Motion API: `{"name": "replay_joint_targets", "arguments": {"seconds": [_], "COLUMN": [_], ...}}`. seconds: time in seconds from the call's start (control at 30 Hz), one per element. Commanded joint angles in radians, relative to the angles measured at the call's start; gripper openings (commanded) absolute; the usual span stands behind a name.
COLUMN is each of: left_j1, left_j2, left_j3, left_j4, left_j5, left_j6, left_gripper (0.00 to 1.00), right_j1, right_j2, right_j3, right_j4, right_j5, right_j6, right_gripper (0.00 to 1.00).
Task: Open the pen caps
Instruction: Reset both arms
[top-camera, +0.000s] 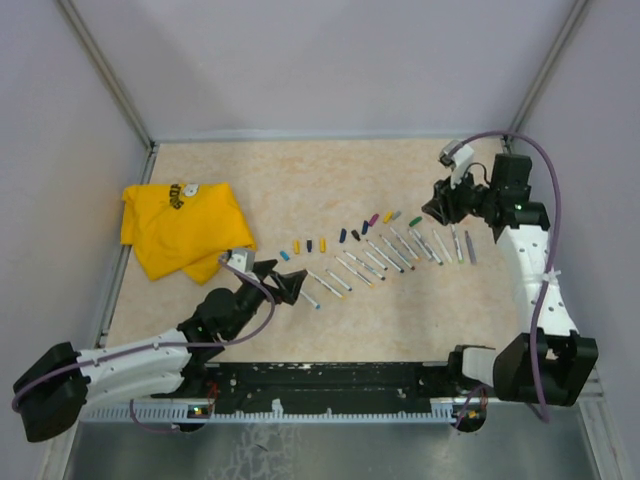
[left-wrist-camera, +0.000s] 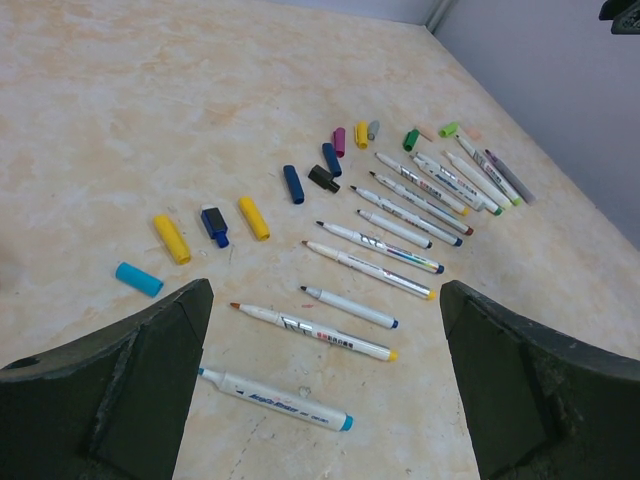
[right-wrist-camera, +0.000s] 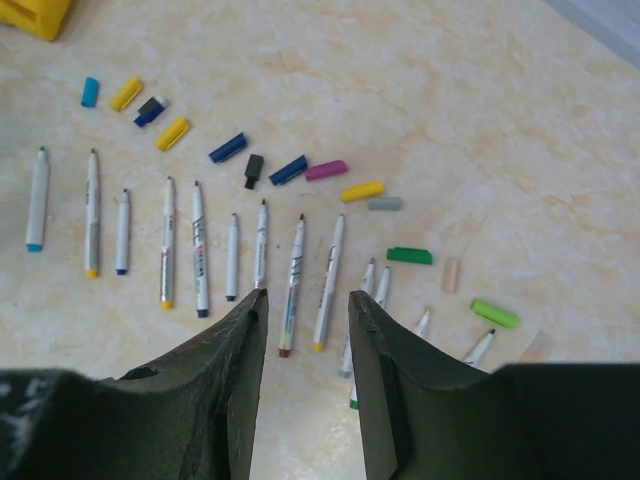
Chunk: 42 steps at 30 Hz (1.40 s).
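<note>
Across the table (top-camera: 300, 180) we see pen caps (right-wrist-camera: 228, 147) lying loose in a row just past bare-tipped pens (right-wrist-camera: 198, 250), so we judge the job nearly done. Left gripper (left-wrist-camera: 322, 290) gapes wide and empty, right gripper (right-wrist-camera: 306, 296) hovers narrowly parted, holding nothing.

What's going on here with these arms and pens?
The job here is uncapping pens. They lie in a row with their tips bare, and the loose pen caps sit in a line beyond them. The left gripper hangs wide open near the row's left end, and the right gripper is partly open near its right end. Both are empty.
</note>
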Motion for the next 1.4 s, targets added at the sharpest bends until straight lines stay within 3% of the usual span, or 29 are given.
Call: {"name": "replay_joint_targets", "arguments": {"seconds": [0.0, 0.3, 1.37], "left_j1": [0.005, 0.005, 0.007], "left_j2": [0.012, 0.024, 0.096], "left_j3": [0.036, 0.046, 0.109], "left_j4": [0.005, -0.011, -0.039], "left_j5": [0.018, 0.027, 0.103], "left_j6": [0.015, 0.015, 0.000], "left_gripper": [1.00, 1.00, 1.00], "right_j1": [0.070, 0.169, 0.172], "right_j2": [-0.055, -0.097, -0.227], "right_j3": [-0.009, -0.069, -0.193], "right_j4": [-0.013, -0.005, 0.029], "right_j5": [-0.041, -0.047, -0.034], "right_j6": [0.016, 0.022, 0.007], "right_gripper": [0.39, 0.41, 0.45]}}
